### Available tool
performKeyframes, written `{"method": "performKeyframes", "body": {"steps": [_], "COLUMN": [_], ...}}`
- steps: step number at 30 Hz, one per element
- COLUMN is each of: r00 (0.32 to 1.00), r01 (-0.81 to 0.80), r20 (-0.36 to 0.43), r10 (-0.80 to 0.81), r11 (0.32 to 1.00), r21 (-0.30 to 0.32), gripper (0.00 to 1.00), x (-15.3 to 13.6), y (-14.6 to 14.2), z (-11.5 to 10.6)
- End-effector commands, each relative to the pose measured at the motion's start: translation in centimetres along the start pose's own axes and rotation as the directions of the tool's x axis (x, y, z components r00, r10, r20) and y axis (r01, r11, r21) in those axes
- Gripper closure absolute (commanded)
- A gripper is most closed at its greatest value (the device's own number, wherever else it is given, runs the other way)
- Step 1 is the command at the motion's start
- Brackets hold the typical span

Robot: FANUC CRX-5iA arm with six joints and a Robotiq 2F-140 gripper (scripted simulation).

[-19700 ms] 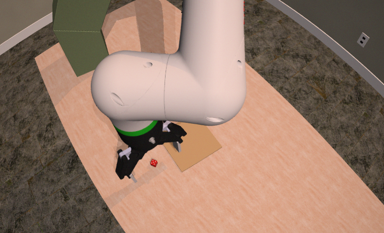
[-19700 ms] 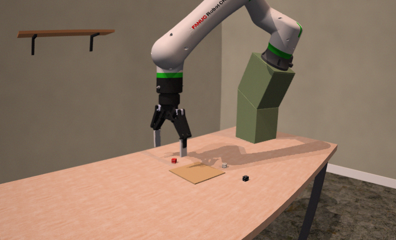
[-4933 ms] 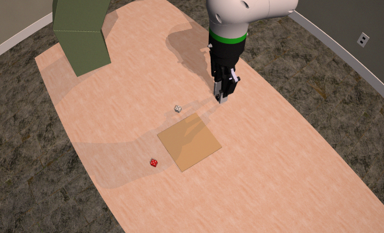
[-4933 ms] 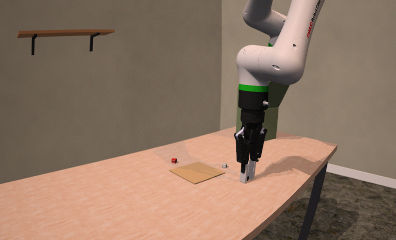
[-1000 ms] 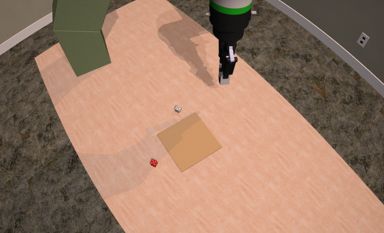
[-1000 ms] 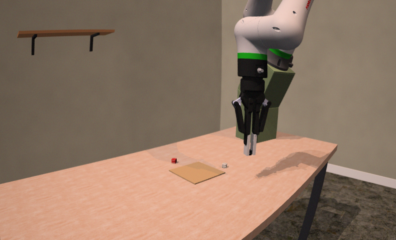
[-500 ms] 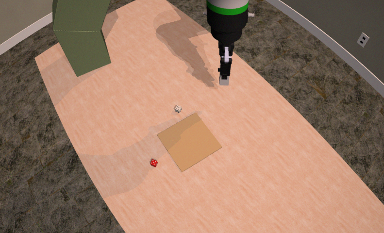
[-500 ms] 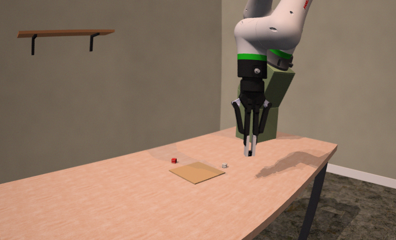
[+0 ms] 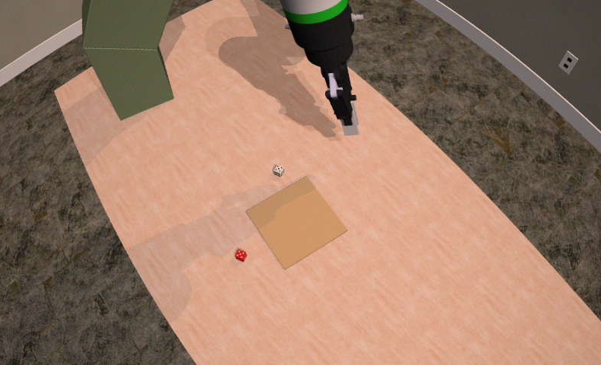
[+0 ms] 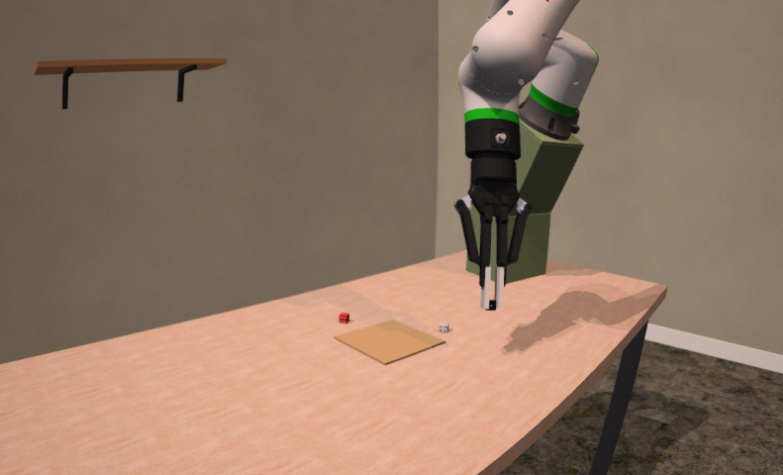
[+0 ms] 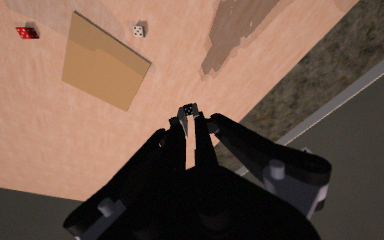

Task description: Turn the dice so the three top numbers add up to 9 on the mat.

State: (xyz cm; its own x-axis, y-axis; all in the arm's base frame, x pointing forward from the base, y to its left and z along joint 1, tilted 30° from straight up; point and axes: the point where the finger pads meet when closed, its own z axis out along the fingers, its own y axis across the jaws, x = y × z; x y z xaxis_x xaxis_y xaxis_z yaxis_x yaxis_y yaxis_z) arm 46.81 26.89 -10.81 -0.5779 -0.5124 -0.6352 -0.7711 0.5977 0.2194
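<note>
My gripper [image 9: 349, 128] [image 10: 491, 303] [image 11: 189, 112] points down and is shut on a black die [image 10: 492, 305] [image 11: 188, 108], held above the table between the fingertips. In the top view the fingers hide this die. A white die [image 9: 278, 170] [image 10: 443, 327] [image 11: 138, 31] lies on the table just off one edge of the mat, with several pips on top. A red die [image 9: 240, 255] [image 10: 343, 318] [image 11: 27, 33] lies on the table off another edge, also with several pips on top. The tan mat [image 9: 303, 226] [image 10: 389, 342] [image 11: 104, 65] lies flat and bears no die.
The green robot pedestal [image 9: 134, 77] [image 10: 519, 246] stands at the far end of the table [image 9: 407, 253] [image 10: 207, 382]. A wall shelf [image 10: 130, 65] hangs beyond the table. The long table edge is near the gripper's side in the top view. The arm's shadow falls across part of the mat.
</note>
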Motion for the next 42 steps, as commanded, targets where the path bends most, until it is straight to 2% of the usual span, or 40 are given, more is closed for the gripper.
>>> {"method": "performKeyframes", "body": {"steps": [1,11,14,15,22,28,31,35,42], "r00": [0.985,0.949,0.946,0.926,0.88,0.81,0.806,0.726,0.67], "r01": [0.016,0.016,0.016,0.016,0.017,0.018,0.018,0.015,0.008], "r20": [0.17,0.316,0.323,0.377,0.475,0.587,0.591,0.688,0.742], "r10": [-0.01,-0.006,-0.006,-0.004,-0.001,0.003,0.003,0.005,0.004], "r11": [0.999,0.999,0.999,0.999,0.999,0.999,0.999,1.0,1.0], "r21": [-0.03,-0.028,-0.028,-0.031,-0.031,-0.029,-0.029,-0.023,-0.013], "gripper": [0.93,0.93,0.93,0.93,0.93,0.93,0.93,0.93,0.93], "x": [0.7,0.8,0.8,1.1,1.4,1.7,1.8,2.1,2.4], "y": [0.3,0.2,0.2,0.3,0.3,0.2,0.2,0.1,0.0], "z": [0.1,0.1,0.1,0.1,0.2,0.2,0.2,0.1,-0.1]}}
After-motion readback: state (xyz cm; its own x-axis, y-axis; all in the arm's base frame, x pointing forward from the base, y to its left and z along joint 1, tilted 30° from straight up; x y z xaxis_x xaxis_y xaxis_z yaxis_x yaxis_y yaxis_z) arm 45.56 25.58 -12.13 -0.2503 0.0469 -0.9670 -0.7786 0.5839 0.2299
